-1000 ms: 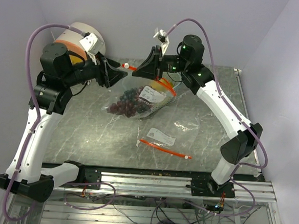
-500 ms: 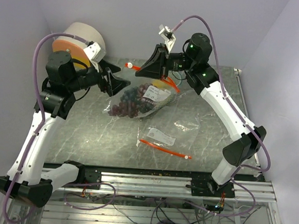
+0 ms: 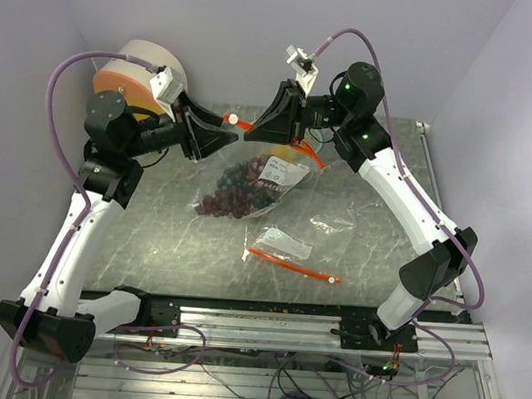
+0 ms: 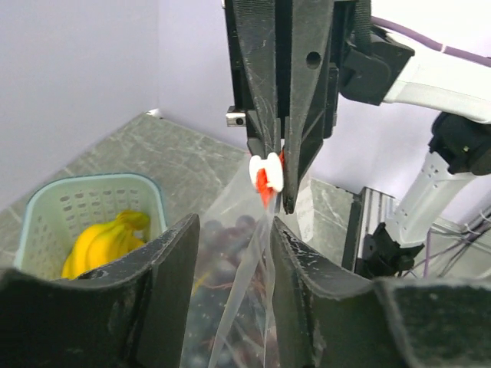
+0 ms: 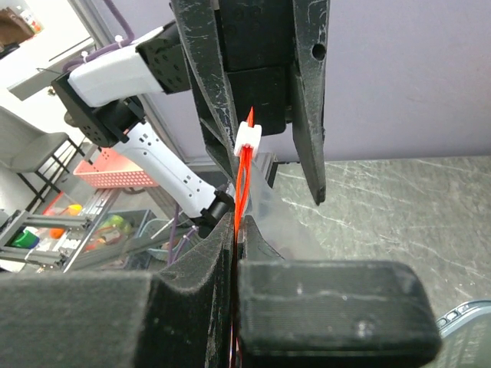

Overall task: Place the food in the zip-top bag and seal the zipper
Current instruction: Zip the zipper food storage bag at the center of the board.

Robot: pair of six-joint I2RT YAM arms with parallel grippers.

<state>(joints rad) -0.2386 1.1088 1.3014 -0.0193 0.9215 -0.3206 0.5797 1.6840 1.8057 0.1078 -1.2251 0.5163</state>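
Observation:
A clear zip-top bag (image 3: 249, 182) with an orange zipper hangs between my grippers, its bottom above the table. Dark red and blue-black grapes (image 3: 232, 190) fill it. My right gripper (image 3: 251, 130) is shut on the orange zipper strip (image 5: 244, 180), as the right wrist view (image 5: 236, 222) shows. My left gripper (image 3: 229, 135) is open, its jaws either side of the bag film (image 4: 245, 261) just below the white slider (image 4: 266, 170). Yellow bananas (image 4: 100, 241) lie in a pale teal mesh basket (image 4: 92, 182).
A second, empty zip-top bag (image 3: 286, 245) with an orange zipper (image 3: 293, 264) lies flat on the table nearer the front. A large beige and orange roll (image 3: 134, 67) stands at the back left. Purple walls close in on three sides.
My left gripper has moved right to the slider end of the zipper. My right gripper has shifted slightly, and the bag has swung a little to the right.

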